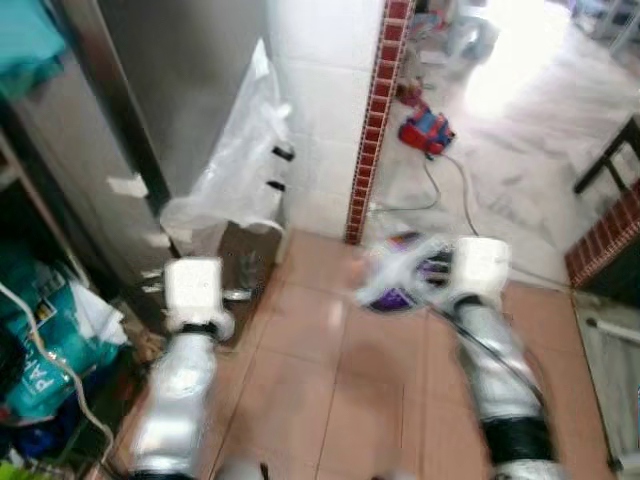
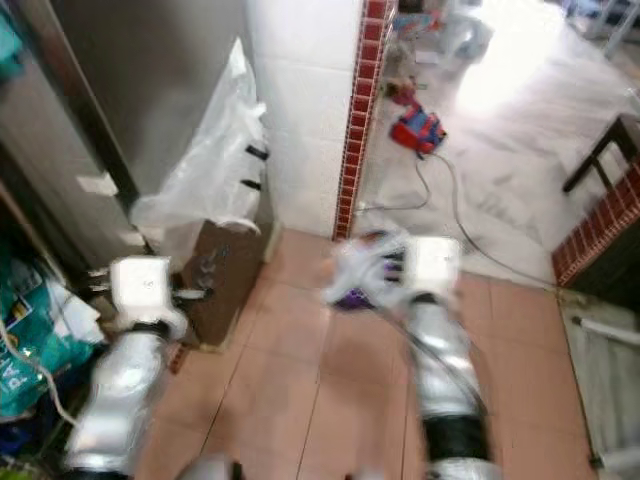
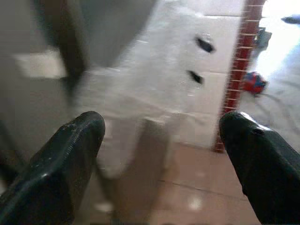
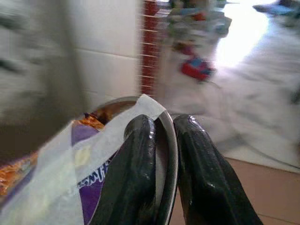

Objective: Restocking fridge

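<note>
Underfoot terracotta floor tiles (image 1: 330, 380), white tiled wall (image 1: 320, 110), red brick trim (image 1: 375, 120)

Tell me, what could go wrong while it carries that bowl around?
The right end effector pinches only the metal bowl's thin rim, so the bowl could tilt or slip, and the taped-down purple packet might drop. A cable on the floor nearby could snag its feet.
</note>
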`<state>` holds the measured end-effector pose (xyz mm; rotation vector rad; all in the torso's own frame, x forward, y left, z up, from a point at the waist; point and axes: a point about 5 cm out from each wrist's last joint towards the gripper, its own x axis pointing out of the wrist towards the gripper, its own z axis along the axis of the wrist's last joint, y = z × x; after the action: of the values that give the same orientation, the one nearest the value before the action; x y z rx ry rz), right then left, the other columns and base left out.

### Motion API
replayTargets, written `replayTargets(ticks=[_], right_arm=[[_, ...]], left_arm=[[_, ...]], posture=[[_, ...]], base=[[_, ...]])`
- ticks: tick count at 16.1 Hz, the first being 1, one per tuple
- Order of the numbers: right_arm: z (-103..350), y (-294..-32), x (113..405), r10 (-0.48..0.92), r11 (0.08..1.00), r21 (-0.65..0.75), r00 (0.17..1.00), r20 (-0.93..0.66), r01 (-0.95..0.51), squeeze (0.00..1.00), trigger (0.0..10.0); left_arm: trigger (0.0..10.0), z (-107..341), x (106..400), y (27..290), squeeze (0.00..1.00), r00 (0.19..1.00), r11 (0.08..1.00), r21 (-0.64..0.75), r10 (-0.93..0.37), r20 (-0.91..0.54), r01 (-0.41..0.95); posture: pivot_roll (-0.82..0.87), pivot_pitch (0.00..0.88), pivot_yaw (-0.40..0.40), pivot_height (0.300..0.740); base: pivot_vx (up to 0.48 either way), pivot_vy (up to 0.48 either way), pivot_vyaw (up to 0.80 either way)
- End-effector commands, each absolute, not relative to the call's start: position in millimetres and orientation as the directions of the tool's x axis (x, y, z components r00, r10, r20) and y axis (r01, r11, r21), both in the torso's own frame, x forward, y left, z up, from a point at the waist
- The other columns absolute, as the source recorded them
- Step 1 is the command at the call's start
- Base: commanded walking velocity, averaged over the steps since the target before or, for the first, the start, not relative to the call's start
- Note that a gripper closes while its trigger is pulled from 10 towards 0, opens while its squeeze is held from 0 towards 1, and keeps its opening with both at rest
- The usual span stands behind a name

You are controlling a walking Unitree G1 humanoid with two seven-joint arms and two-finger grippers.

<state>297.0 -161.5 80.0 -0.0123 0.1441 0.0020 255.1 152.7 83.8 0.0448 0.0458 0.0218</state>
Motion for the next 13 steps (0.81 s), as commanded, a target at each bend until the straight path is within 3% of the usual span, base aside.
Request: replayTargets(ticks=[1, 5, 10, 13], right_arm=[[87.7, -172.7, 299.2, -0.026, 0.999, -0.046, 0.992, -0.120, 0.021, 0.00, 10.0], [92.9, -168.4, 298.1, 0.034, 0.999, 0.004, 0.995, -0.091, -0.033, 0.00, 10.0], [96.7, -167.9, 299.6, 0.048, 0.999, 0.018, 0.996, -0.080, -0.047, 0.00, 10.0], [96.2, -166.2, 299.7, 0.057, 0.998, 0.038, 0.995, -0.083, -0.054, 0.00, 10.0]], left_arm=[[10.0, 89.3, 257.0, 141.7, 0.00, 1.000, 0.999, 0.039, -0.012, -0.015, 0.013], [10.0, 91.3, 256.1, 141.6, 0.00, 1.000, 0.999, 0.030, -0.026, 0.000, 0.026], [10.0, 92.9, 254.7, 138.7, 0.00, 0.998, 0.998, 0.013, -0.064, 0.013, 0.063], [10.0, 93.4, 255.0, 138.3, 0.00, 0.997, 0.997, 0.008, -0.072, 0.016, 0.072]], posture=[[0.07, 0.000, -0.018, 0.740], [0.07, 0.000, -0.018, 0.740], [0.07, 0.000, -0.018, 0.740], [0.07, 0.000, -0.017, 0.740]], base=[[0.000, 0.000, 0.00], [0.000, 0.000, 0.00], [0.000, 0.000, 0.71], [0.316, 0.000, 0.29]])
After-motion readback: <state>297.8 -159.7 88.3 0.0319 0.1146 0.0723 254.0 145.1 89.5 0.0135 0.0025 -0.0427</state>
